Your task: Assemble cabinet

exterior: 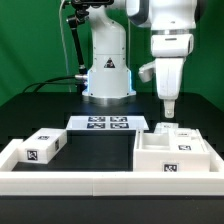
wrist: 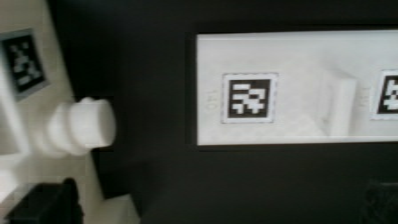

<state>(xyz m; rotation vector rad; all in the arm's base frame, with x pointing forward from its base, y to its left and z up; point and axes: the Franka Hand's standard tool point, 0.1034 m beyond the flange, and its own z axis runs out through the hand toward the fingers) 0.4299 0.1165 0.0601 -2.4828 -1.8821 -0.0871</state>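
- The white plastic cabinet is unassembled and lies as loose blocky parts on the black worktop (exterior: 100,150).
- A long white cabinet block with a black-and-white square tag (exterior: 40,148) lies on the exterior view's left, near the front.
- A white open box-shaped cabinet part (exterior: 172,152) sits on the exterior view's right. It carries tags on its top and front faces, and smaller white blocks stand at its rear edge.
- The two cabinet parts are well apart, with bare worktop between them.
- A low white wall (exterior: 90,185) runs along the near edge of the worktop, in front of both parts.
- The thin flat white marker board (exterior: 100,123) lies behind them, just in front of the white robot base with a triangle mark (exterior: 106,72).
- The white robot arm (exterior: 168,45) hangs down on the exterior view's right. Its jaws point downwards above the rear edge of the box-shaped part and touch nothing.
- In the wrist view, the dark fingers (wrist: 45,205) stand far apart at opposite edges of the picture, so the jaws are spread wide with nothing between them.
- The wrist view also shows a white part with a round knob (wrist: 80,122) and a tag.
- Beside it, across a dark gap, is a flat white surface with two tags (wrist: 294,90). I cannot tell whether this is the board or a cabinet piece.
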